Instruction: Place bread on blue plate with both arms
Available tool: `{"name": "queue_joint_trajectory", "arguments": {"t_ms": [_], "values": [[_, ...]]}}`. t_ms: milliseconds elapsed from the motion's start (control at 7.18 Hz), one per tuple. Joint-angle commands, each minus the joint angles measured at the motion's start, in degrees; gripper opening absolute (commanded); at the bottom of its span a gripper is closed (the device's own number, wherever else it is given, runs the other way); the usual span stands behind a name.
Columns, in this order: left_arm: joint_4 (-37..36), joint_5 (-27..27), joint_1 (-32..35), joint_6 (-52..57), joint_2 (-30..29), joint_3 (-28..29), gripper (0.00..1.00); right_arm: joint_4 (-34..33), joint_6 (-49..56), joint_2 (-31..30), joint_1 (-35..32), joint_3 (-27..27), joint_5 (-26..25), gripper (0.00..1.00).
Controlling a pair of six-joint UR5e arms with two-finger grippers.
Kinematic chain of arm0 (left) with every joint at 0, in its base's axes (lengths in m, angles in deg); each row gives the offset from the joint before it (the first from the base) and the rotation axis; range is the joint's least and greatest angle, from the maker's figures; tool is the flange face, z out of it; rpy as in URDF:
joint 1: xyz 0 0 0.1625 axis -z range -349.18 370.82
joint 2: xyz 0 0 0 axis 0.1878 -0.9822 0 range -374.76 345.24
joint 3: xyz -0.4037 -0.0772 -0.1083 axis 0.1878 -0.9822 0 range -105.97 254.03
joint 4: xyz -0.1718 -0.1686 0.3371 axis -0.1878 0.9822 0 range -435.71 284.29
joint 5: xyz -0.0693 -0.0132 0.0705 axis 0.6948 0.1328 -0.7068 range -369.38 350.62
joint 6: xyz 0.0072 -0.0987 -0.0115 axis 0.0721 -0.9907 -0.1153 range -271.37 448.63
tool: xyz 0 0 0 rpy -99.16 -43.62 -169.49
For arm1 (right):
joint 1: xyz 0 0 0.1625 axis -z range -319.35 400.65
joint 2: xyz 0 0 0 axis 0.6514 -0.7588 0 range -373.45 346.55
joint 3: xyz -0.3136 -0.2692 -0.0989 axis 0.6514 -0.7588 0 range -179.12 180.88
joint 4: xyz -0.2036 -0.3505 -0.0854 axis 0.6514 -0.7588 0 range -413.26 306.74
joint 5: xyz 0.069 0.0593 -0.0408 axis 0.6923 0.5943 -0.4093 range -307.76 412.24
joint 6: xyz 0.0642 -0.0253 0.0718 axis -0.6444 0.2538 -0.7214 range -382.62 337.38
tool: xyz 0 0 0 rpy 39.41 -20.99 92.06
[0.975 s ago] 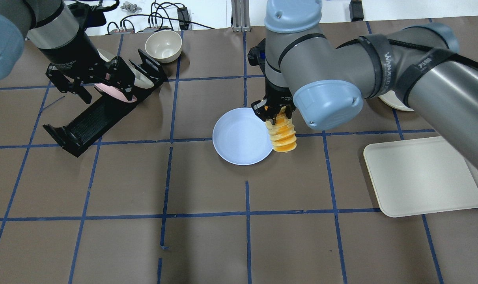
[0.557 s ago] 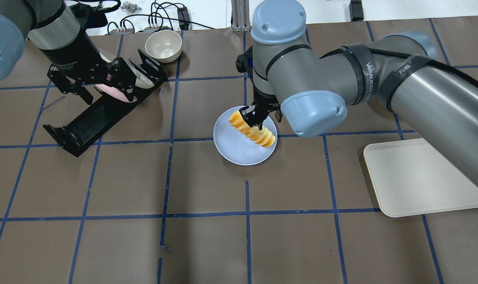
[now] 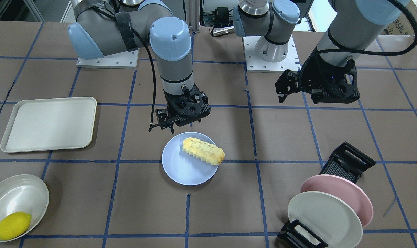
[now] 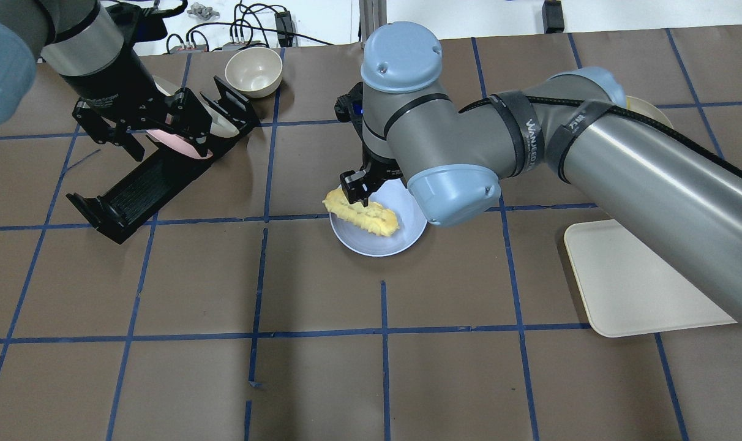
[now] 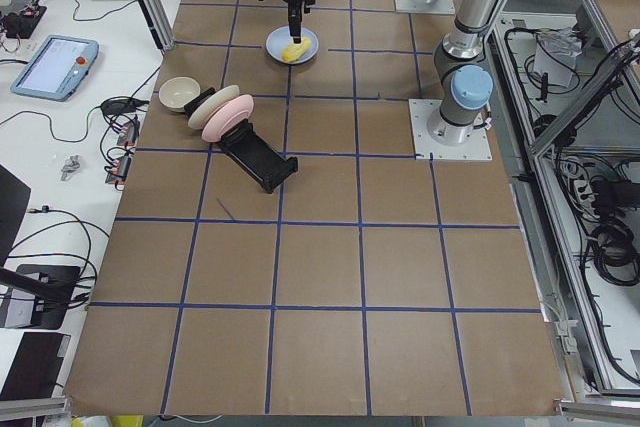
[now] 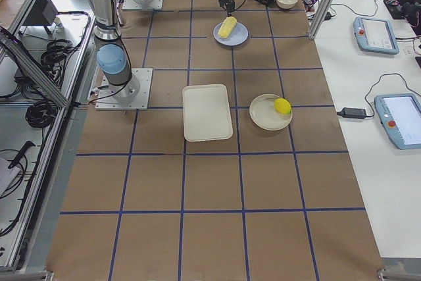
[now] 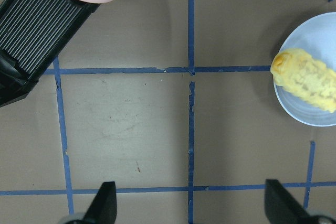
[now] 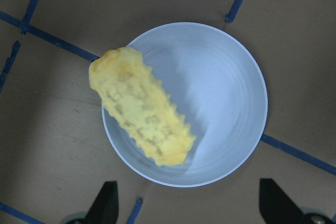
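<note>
The bread point(image 3: 203, 150) lies flat on the blue plate point(image 3: 186, 170) near mid-table, one end over the rim. It also shows in the overhead view point(image 4: 363, 215) on the plate point(image 4: 377, 244), in the right wrist view point(image 8: 142, 106) on the plate point(image 8: 220, 103), and in the left wrist view point(image 7: 307, 80). My right gripper point(image 3: 181, 120) point(image 4: 356, 190) hangs well above the bread, open and empty, as the right wrist view point(image 8: 191, 208) shows. My left gripper point(image 3: 318, 96) point(image 4: 160, 138) hovers open and empty by the dish rack, apart from the plate.
A black dish rack point(image 4: 144, 184) holds a pink plate point(image 3: 349, 193) and a cream plate point(image 3: 323, 217). A cream tray point(image 3: 48, 124) lies on my right side. A bowl point(image 3: 9, 199) with a lemon point(image 3: 12, 225) and a cream bowl point(image 4: 253, 70) stand at the far edge.
My right gripper carried the bread left from beside the plate to over it, then let go. The bread now lies on the plate. The left arm has not moved.
</note>
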Motion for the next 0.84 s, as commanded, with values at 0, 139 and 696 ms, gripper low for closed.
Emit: {"name": "queue_joint_trajectory", "arguments": {"t_ms": [0,139,696], "values": [[-0.03,-0.08,0.00,-0.36,-0.20,-0.09,1.00,0.69,6.10,-2.25,4.42,0.18,-2.43,1.00],[-0.03,-0.08,0.00,-0.36,-0.11,0.09,1.00,1.48,6.31,-4.18,8.11,0.18,-2.25,1.00],[0.05,-0.25,0.35,-0.36,0.59,0.96,1.00,20.41,6.31,-7.19,20.60,-4.37,-2.43,1.00]]}}
